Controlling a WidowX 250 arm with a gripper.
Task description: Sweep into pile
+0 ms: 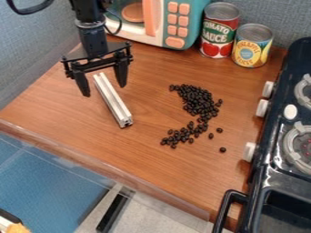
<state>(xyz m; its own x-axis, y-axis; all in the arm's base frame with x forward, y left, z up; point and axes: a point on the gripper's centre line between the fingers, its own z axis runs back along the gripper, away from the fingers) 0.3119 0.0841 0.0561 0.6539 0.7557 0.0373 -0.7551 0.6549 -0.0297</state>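
Camera view shows the gripper [104, 90] spread wide, holding nothing, the metal bar [114, 102] partly between its fingers, black beans [199, 101] apart.

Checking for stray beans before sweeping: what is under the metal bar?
Wooden tabletop shows along both sides of the metal bar; whatever lies directly beneath it is covered.

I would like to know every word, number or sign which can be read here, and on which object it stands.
"TOMATO SAUCE": on the red can.
"PINEAPPLE": on the yellow can; its lower word is too unclear to read.
Toy microwave: no readable text.
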